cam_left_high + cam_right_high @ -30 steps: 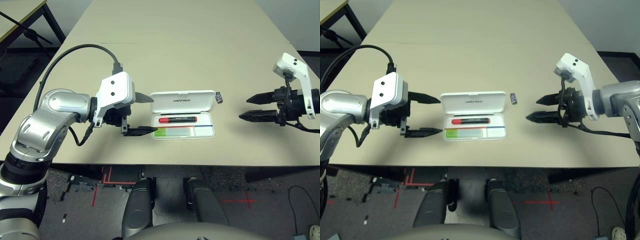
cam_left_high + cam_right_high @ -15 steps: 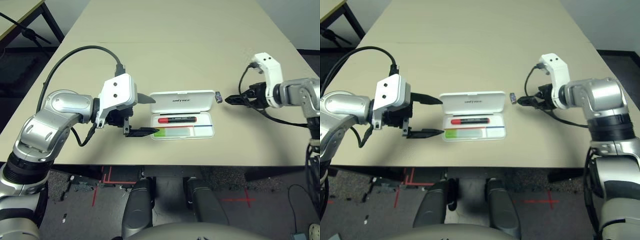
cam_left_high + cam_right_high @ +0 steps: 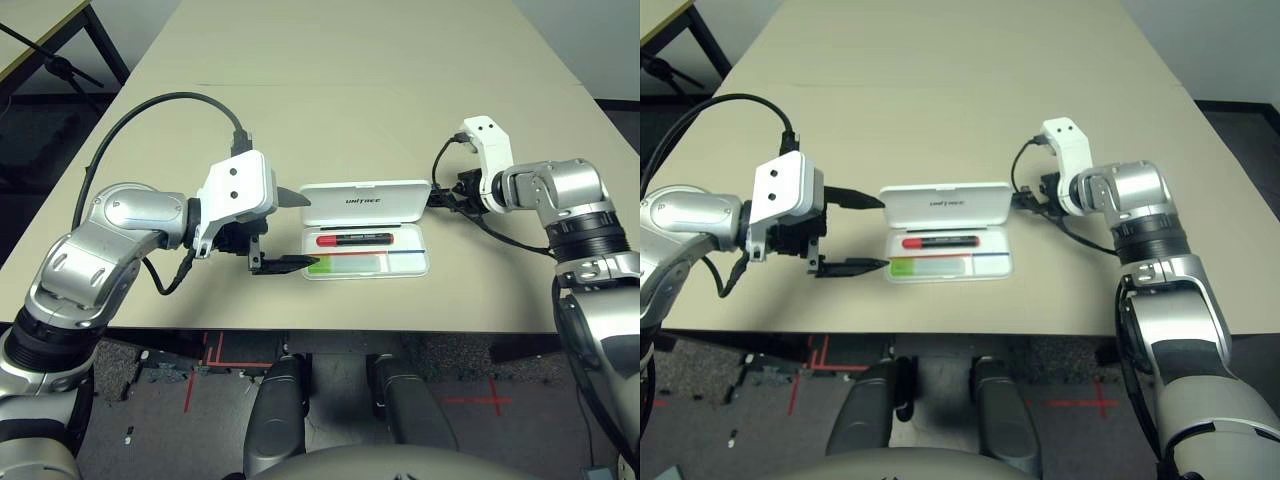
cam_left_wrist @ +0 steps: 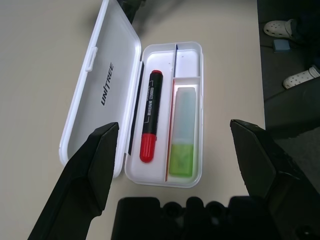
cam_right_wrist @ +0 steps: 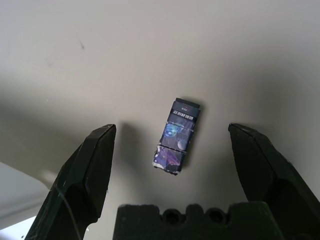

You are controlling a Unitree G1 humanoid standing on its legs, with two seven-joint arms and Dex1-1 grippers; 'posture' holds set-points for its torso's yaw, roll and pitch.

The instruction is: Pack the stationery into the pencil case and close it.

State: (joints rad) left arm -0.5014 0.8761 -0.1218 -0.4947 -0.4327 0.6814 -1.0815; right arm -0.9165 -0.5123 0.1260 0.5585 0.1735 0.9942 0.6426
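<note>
We see the pencil case (image 3: pixel 366 228) lying open on the beige table (image 3: pixel 350 90), its lid (image 4: pixel 100 95) tilted up at an angle and its tray facing up. Inside the tray, the red marker (image 4: pixel 150 122) and the lime-green highlighter (image 4: pixel 183 135) already lie side by side. The small dark block (image 5: pixel 178 136) is not yet packed: it lies on the bare table just beside the case's right end.

The right gripper (image 5: pixel 175 150) hovers over the block with its two black fingers spread wide on either side, touching nothing and holding nothing. The left gripper (image 4: pixel 175 150) waits at the case's left end, fingers equally wide apart and empty.

We judge two of three items done; picking up the block, placing it in the tray, and shutting the lid remain.
</note>
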